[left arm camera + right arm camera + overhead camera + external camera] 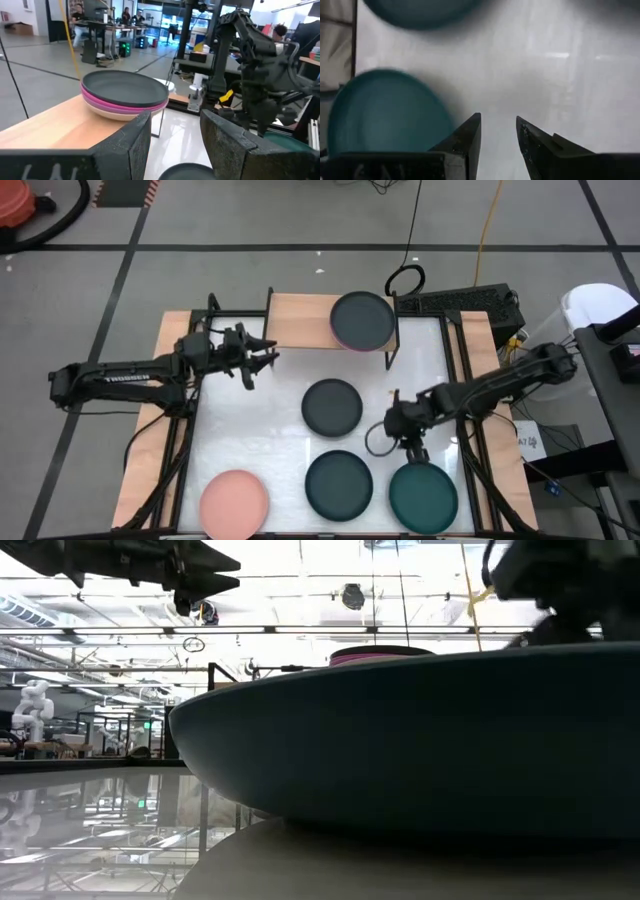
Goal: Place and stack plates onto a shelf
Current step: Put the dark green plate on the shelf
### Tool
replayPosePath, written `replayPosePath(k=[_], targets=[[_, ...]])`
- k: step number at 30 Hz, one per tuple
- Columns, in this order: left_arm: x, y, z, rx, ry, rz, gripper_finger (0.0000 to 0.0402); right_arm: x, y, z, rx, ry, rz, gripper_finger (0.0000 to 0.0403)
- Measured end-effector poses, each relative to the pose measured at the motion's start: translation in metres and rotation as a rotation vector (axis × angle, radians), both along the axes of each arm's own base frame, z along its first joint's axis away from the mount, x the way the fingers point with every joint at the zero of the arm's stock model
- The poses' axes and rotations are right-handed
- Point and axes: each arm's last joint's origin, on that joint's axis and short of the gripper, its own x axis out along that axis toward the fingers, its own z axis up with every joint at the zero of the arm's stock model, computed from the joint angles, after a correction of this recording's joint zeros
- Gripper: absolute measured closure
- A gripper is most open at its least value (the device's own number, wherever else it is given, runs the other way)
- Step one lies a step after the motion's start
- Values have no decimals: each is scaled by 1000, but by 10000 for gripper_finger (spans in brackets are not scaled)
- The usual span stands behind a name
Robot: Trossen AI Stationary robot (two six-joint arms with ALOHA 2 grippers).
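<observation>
Your right gripper hangs with fingers parted and empty over the white table, just beside the round matte teal plate. Your left gripper waits, also released, near the low light-wood shelf, whose right end carries a stack of plates: dark grey on magenta on beige. Two dark plates and a light pink plate lie loose on the table.

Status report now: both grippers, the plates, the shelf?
Left gripper open, empty, beside shelf. Right gripper open, empty, above teal plate. Stack on shelf; four plates on table. Nothing in the way.
</observation>
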Motion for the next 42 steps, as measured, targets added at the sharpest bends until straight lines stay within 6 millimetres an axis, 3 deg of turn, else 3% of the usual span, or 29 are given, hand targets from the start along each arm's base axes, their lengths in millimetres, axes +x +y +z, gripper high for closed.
replayPosePath(k=[6,12,24,30,36,42], targets=[[1,-2,0,0,0,-11,227,-7,24,-22,-5,55,56,297],[1,-2,0,-1,0,-11,227,-9,41,-30,1,56,88,297],[1,-2,0,-11,-1,-10,227,-5,50,-56,-81,154,80,308],[1,-2,-1,-14,8,-10,227,-12,42,-44,-58,174,41,307],[1,-2,-1,-10,9,-9,227,-16,37,-20,15,72,-22,298],[1,-2,-1,-9,9,-9,227,-15,41,-21,20,63,-27,296]])
